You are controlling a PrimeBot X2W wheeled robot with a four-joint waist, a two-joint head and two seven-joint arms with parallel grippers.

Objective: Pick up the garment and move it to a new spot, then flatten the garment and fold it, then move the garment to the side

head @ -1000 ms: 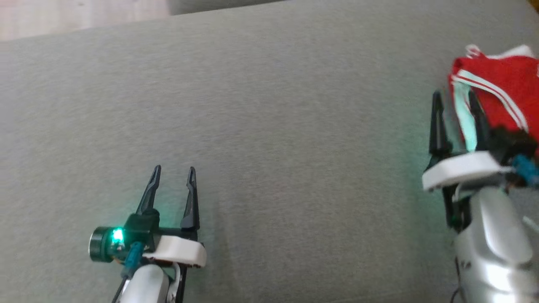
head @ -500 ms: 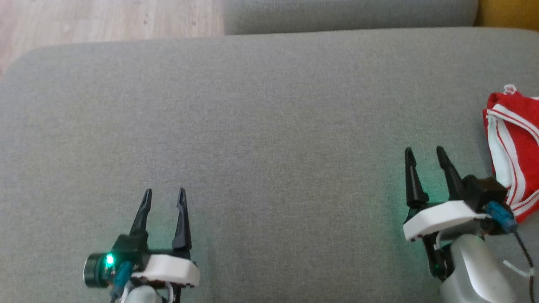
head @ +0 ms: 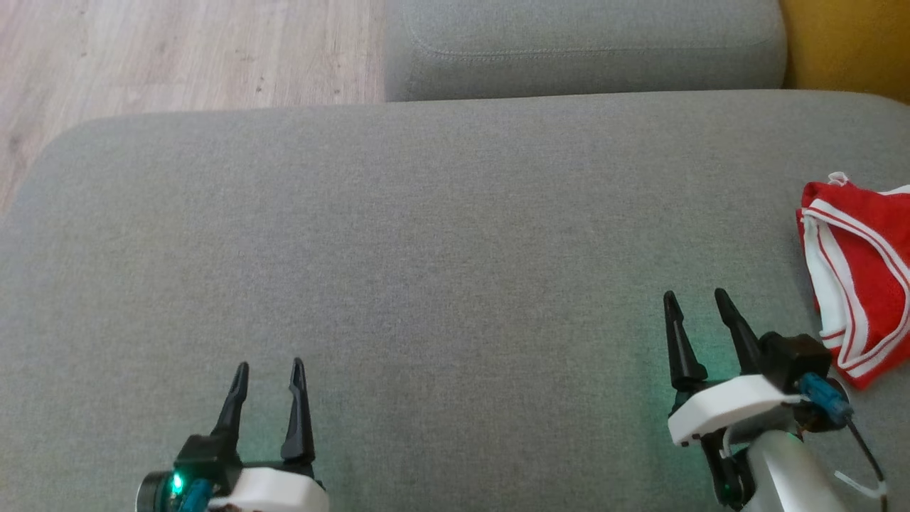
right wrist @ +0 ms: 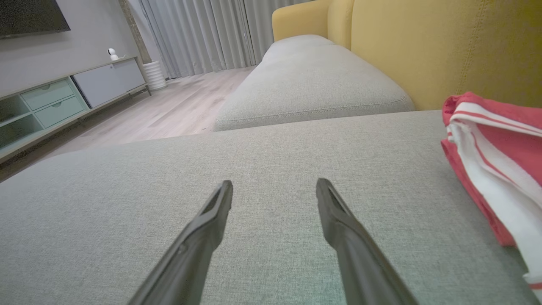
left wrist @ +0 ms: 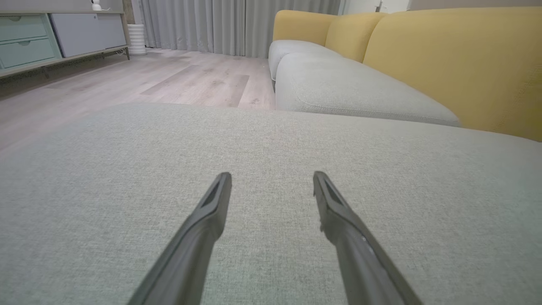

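Garment [head: 864, 284]: folded, red with white stripes, long axis running about 11 to 5 in head view, far side cut off by the picture edge. Lies on cushion [head: 426, 249] near its 3 o'clock edge, at 3 o'clock from right hand [head: 694, 294], near but apart. Right hand: fingers spread, pinching nothing. Left hand [head: 269, 364]: spread too, empty, well apart toward 9.

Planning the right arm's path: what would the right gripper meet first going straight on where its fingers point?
The way looks free: the right gripper points over grey cushion, with the red garment off to its right. Beyond, perhaps the neighbouring cushion; depth unclear.
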